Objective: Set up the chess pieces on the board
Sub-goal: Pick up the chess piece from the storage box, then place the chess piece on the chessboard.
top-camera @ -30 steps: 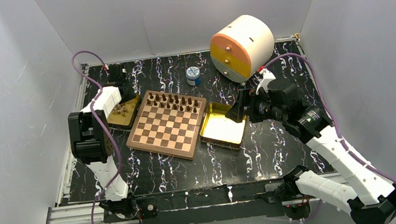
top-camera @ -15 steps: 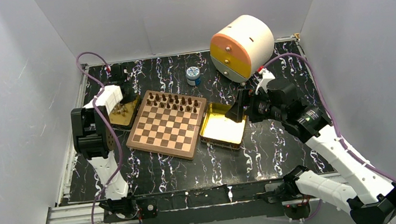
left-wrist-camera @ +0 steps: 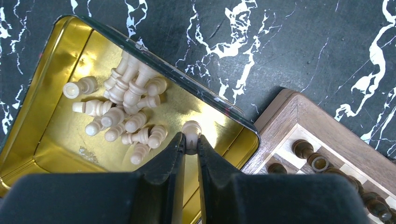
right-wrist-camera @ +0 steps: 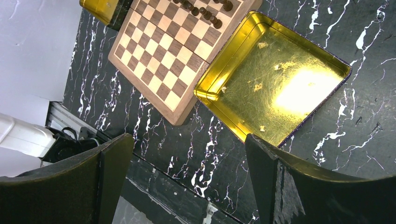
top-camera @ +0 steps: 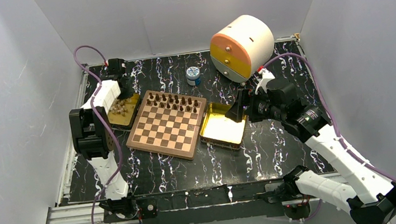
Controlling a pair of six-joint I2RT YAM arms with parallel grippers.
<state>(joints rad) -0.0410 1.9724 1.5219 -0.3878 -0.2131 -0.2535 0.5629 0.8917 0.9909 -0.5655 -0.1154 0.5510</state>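
Observation:
The board (top-camera: 168, 125) lies mid-table with dark chess pieces (top-camera: 174, 100) lined along its far rows; its corner (left-wrist-camera: 285, 122) also shows in the left wrist view. Several pale chess pieces (left-wrist-camera: 125, 107) lie heaped in a gold tray (left-wrist-camera: 44, 116) left of the board. My left gripper (left-wrist-camera: 190, 141) hangs over that tray, shut on one pale piece (left-wrist-camera: 191, 129) pinched at its fingertips. My right gripper (right-wrist-camera: 187, 158) stands wide open above the table, near the right gold tray (right-wrist-camera: 275, 79), which has nothing in it.
A large white and orange drum (top-camera: 242, 46) stands at the back right, with a small blue-lidded jar (top-camera: 193, 75) beside it. White walls close in the table on three sides. The metal rail (top-camera: 194, 197) runs along the near edge.
The left gripper has closed onto a pale piece in the left tray, and the left arm has shifted slightly toward the back. The right arm has not moved.

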